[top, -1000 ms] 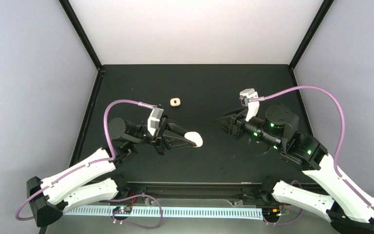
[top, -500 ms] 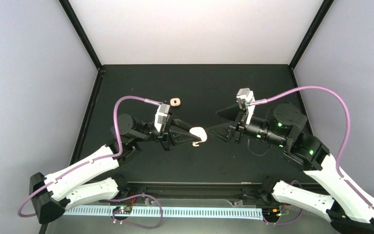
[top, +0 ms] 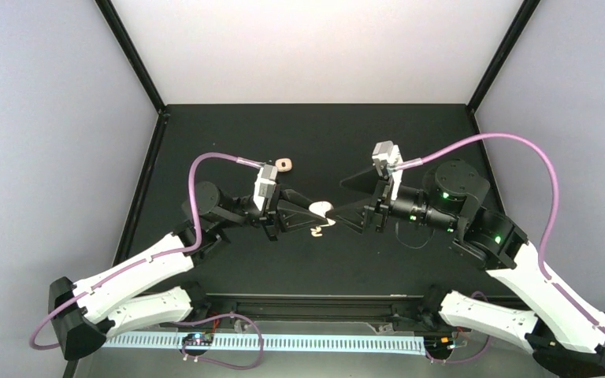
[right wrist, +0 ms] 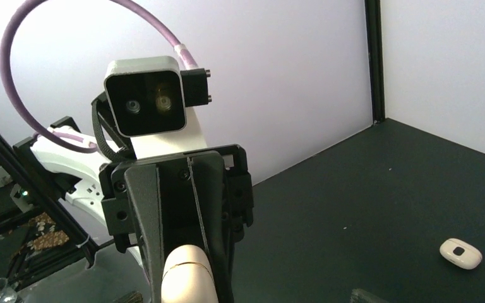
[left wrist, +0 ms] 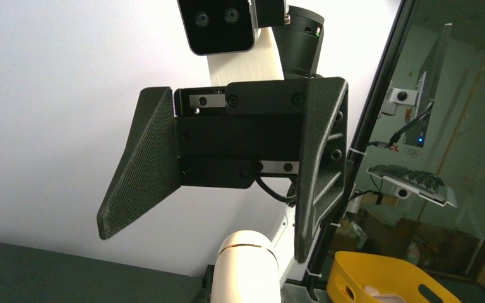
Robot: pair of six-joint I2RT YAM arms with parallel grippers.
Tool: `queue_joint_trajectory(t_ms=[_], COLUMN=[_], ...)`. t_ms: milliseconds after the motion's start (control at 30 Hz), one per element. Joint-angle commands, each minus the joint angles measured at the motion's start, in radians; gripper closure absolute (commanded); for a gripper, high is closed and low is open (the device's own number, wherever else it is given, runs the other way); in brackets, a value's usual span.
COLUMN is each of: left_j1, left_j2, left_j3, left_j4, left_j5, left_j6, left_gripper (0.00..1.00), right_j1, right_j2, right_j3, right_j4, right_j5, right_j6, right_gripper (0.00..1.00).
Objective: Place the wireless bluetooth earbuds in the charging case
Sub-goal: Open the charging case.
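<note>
My left gripper point(top: 309, 211) is shut on the cream, rounded charging case point(top: 320, 208), holding it off the black table with its lid seam closed point(left wrist: 247, 265). My right gripper point(top: 339, 203) faces it from the right with jaws wide open, a fingertip reaching over the case's right end. In the right wrist view the case point(right wrist: 186, 274) sticks out of the left gripper's shut fingers. A tiny cream curled earbud piece point(top: 315, 231) shows just below the case; I cannot tell whether it lies on the table.
A small cream oval piece with a dark dot point(top: 284, 164) lies on the table behind the left arm, also seen in the right wrist view point(right wrist: 461, 253). Black frame posts and white walls bound the table. A yellow bin point(left wrist: 385, 281) stands outside the cell.
My left gripper kept holding the case near the centre. My right gripper opened wide and moved left up to the case. The small curled piece came into view.
</note>
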Motion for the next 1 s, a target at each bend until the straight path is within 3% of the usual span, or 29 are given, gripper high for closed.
queue_joint_trajectory(t_ms=[0,467,967], left_j1=[-0.002,-0.002,-0.003], left_j2=[0.004,-0.027,-0.059], left_j3=[0.049,0.038,0.021], left_j4=[0.029,0.065,0.066], left_j5=[-0.010,0.084,0.075], left_j6=[0.003,-0.007,-0.006], left_gripper=[0.99,0.99,0.98], right_j1=[0.009,0.007,0.007], right_j2=[0.028,0.017,0.021], right_j3=[0.023,-0.017,-0.030], right_j4=[-0.044,-0.116,-0.121], right_j5=[-0.031,0.227,0.240], right_j6=[-0.026,0.021,0.051], right_gripper=[0.16,0.36,0.36])
